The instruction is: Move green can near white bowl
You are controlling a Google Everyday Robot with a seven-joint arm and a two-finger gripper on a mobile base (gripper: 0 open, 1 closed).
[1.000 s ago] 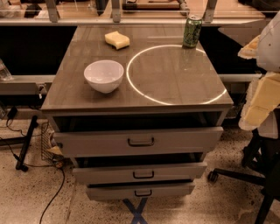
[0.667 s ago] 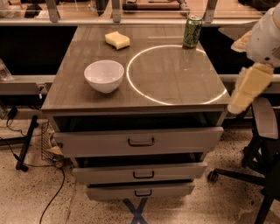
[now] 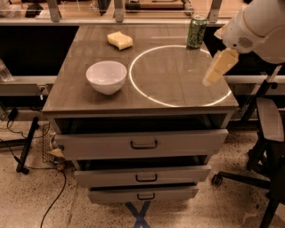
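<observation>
Labels first: the green can (image 3: 196, 31) has a dark green patterned wrap and a silver top, but the print is too small to read, so no brand from me. No other writing visible anywhere.

My claw (image 3: 217, 68) hangs over the R side of the tabletop (image 3: 80, 95), above the R arc of the white ring (image 3: 143, 92) marked on it, cream tip angled down-left. It's wide open. It sits in front of and a bit R of the can, clearly apart from it. My white arm housing (image 3: 262, 24) fills the upper R corner.

The can stands upright at the back R of the top, just at the ring's far edge. The white bowl (image 3: 106, 76) sits upright at front L, just outside the ring and well apart from the can. A yellow sponge (image 3: 120, 40) lies at back, L of centre, between the two but nearer the bowl.

Surface: grey-brown wood grain, glossy, w/ reflections. Below it are three drawers (image 3: 142, 143), each w/ a dark handle and each pulled out a little.

Room: speckled floor (image 3: 40, 200), a blue tape X (image 3: 140, 213) under the bottom drawer, black cables (image 3: 18, 147) at L, a dark chair (image 3: 269, 129) at R, and a pale bench w/ metal legs (image 3: 119, 10) behind.
</observation>
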